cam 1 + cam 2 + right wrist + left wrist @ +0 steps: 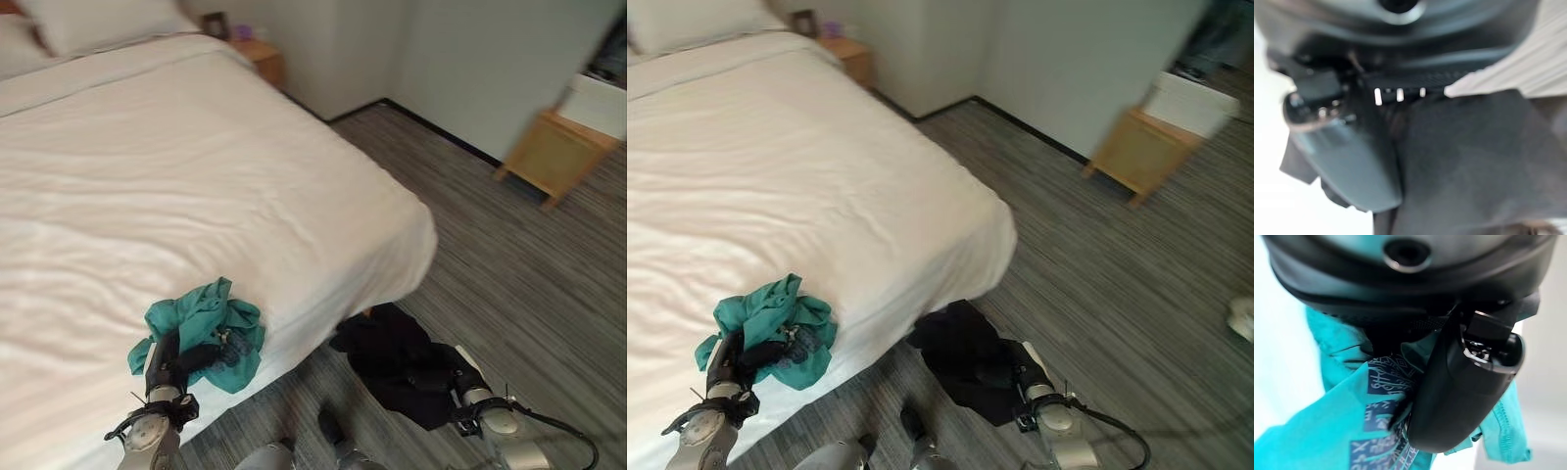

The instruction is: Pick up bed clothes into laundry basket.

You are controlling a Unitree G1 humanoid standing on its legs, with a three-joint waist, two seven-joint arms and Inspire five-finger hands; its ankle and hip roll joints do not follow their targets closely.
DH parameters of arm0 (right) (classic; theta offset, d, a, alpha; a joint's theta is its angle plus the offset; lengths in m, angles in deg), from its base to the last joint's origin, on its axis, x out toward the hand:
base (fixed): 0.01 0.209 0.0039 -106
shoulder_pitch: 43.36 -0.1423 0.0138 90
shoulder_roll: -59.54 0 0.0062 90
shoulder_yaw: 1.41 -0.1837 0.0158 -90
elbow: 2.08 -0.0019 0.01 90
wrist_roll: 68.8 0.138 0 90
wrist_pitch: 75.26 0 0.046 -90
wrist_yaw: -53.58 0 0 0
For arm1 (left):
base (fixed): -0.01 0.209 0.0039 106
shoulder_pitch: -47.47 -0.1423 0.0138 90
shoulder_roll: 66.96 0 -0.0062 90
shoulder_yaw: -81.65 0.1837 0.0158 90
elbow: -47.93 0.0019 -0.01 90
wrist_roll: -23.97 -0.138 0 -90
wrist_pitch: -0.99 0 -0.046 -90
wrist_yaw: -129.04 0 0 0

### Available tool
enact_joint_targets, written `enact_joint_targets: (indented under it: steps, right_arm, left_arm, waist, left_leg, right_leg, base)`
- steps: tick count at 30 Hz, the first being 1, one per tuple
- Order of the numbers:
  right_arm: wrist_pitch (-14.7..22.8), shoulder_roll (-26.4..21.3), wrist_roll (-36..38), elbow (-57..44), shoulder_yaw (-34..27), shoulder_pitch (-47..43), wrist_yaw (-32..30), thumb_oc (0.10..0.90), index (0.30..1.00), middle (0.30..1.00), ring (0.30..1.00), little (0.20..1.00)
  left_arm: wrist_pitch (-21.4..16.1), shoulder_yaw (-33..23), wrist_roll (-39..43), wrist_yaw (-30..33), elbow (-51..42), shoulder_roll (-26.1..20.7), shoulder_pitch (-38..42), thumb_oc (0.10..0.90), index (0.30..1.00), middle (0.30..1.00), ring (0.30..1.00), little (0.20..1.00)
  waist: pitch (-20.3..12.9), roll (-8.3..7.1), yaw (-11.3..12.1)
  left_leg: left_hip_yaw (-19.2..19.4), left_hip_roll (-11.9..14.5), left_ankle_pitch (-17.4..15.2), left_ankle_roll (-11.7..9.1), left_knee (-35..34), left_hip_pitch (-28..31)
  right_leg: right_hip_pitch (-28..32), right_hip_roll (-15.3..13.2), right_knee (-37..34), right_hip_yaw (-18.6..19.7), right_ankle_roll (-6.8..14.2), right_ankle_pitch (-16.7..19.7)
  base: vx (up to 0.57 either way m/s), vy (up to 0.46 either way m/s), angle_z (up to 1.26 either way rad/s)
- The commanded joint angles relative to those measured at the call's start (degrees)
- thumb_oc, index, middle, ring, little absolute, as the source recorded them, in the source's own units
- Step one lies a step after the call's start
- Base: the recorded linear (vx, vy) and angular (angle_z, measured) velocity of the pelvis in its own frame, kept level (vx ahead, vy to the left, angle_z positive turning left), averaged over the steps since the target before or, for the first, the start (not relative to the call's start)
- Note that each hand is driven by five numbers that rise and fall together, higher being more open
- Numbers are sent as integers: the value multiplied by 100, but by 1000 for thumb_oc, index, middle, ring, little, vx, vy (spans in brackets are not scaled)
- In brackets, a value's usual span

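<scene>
Grey striped carpet (509,284) covers the floor of a bedroom, with pale walls, a small wooden bedside table (263,57) by the head of the bed and a low wooden stand (554,152) carrying a white box against the far wall. Most of the scene is taken by the bed (176,196), made up in a white sheet that is rumpled but otherwise bare, with a pillow (98,22) at its head.

Both garments are in hand, and neither is put away. The left hand (176,360) is curled round a bunched teal garment (206,318), which hangs against the near edge of the mattress; the left wrist view shows the thumb (1459,396) pressed into the cloth over a dark blue printed patch. The right hand (453,377) has closed on a black garment (392,357), held low beside the foot corner of the bed, over the carpet; the right wrist view shows dark cloth gathered under the thumb (1347,161).

By my reading, the picking-up is done for these two pieces and the carrying and dropping is all still to come. No laundry basket is visible here, so it presumably has to be found first
</scene>
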Motion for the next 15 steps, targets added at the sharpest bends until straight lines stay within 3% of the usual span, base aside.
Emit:
enact_joint_targets:
  steps: [1,2,3,4,6,7,8,9,11,13,15]
  right_arm:
    - [548,-515,140,-744,-454,164,-313,400,300,300,300,300]
    - [541,-482,144,-843,-586,258,-323,400,300,300,300,300]
    - [583,-411,219,-947,-783,316,-417,400,300,300,300,300]
    - [574,-384,252,-1036,-859,388,-407,400,300,300,300,300]
    - [696,-118,780,-1184,-1121,346,-424,400,300,300,300,300]
    - [763,20,1064,-1246,-1143,272,-373,400,300,300,300,300]
    - [874,350,1725,-1453,-1133,246,-199,400,300,300,300,300]
    - [866,379,1816,-1494,-1055,236,-121,400,300,300,300,300]
    - [857,414,1894,-1647,-951,204,-62,400,300,300,300,300]
    - [919,429,2046,-1762,-893,113,-62,400,300,300,300,300]
    - [946,379,2198,-1663,-831,0,-121,400,300,300,300,300]
  left_arm:
    - [-828,-21,-2,-51,-367,-289,1083,400,300,300,300,300]
    - [-829,-35,18,-53,-290,-310,1172,400,300,300,300,300]
    - [-825,-12,52,-7,-236,-301,1236,400,300,300,300,300]
    - [-842,-45,62,-25,-280,-289,1219,400,300,300,300,300]
    - [-857,-295,-99,11,-474,-398,922,400,300,300,300,300]
    - [-852,-428,-102,15,-532,-452,781,400,300,300,300,300]
    - [-813,-672,-30,22,-552,-386,479,400,300,300,300,300]
    - [-785,-751,-9,-1,-600,-337,325,400,300,300,300,300]
    - [-747,-916,-109,3,-732,-141,41,400,300,300,300,300]
    - [-750,-966,-137,-3,-764,100,-141,400,300,300,300,300]
    - [-769,-893,-12,9,-635,307,-240,400,300,300,300,300]
  waist:
    - [-432,242,-693]
    - [-432,282,-857]
    - [-470,346,-1040]
    - [-440,362,-1057]
    - [-334,424,-1058]
    - [-261,445,-1028]
    - [-151,531,-910]
    - [-152,552,-871]
    - [-254,512,-752]
    - [-390,432,-548]
    - [-562,383,-495]
  left_leg:
    - [-235,728,864,-818,-700,-98]
    - [-78,764,785,-862,-704,-73]
    - [41,702,480,-710,-830,65]
    - [133,682,536,-713,-799,15]
    - [543,668,305,-589,-713,71]
    - [615,692,237,-557,-664,73]
    - [685,714,170,-483,-610,100]
    - [609,643,174,-449,-601,81]
    - [485,471,261,-368,-714,88]
    - [422,293,324,-318,-864,119]
    - [363,179,449,-256,-1195,162]
  right_leg:
    - [2107,-908,-3089,568,156,551]
    - [2019,-984,-3124,723,255,666]
    - [1959,-1142,-3084,645,298,615]
    - [1789,-1191,-2985,765,445,713]
    - [1426,-1227,-2568,696,620,781]
    - [1226,-1180,-2306,494,624,736]
    - [962,-1198,-1743,-363,506,576]
    - [947,-1213,-1577,-590,433,570]
    - [1018,-1289,-1775,-885,375,619]
    - [1257,-1436,-2420,-1178,243,495]
    - [1415,-1346,-3150,-947,229,680]
  base:
    - [-16,223,-125]
    - [109,444,-51]
    - [-17,343,-50]
    - [75,408,-69]
    - [-20,287,-120]
    - [-93,325,-175]
    - [-134,305,-157]
    - [-134,316,-145]
    - [-37,184,-100]
    - [-14,108,-94]
    - [-4,25,-49]
